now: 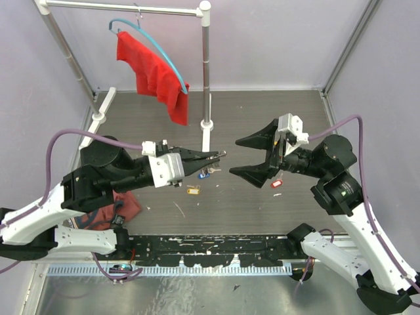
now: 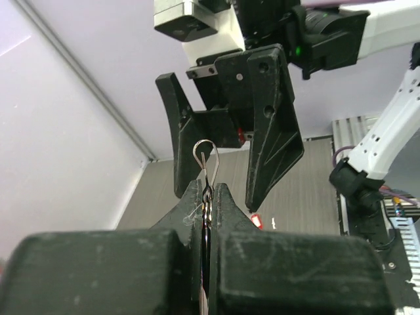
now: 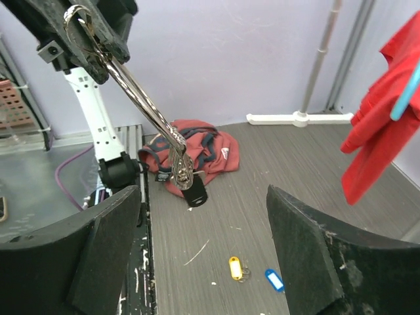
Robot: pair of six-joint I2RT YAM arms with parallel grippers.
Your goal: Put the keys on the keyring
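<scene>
Left gripper (image 1: 213,157): jaws pinching keyring (image 3: 139,100), held aloft. Black-tagged key (image 3: 193,193) appears to hang from it. Right gripper (image 1: 235,156): jaws spread, empty, facing the ring. Red-tagged key (image 1: 276,184): lying on worktop (image 1: 262,111), unthreaded. Task judged partly done.

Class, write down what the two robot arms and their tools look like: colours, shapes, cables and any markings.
Both arms, the left arm and the right arm, have white links with bulky black joints. A purple cable loops along each. The left tool and right tool each have two black, wedge-shaped fingers mounted on a white block. No markings are legible.
</scene>
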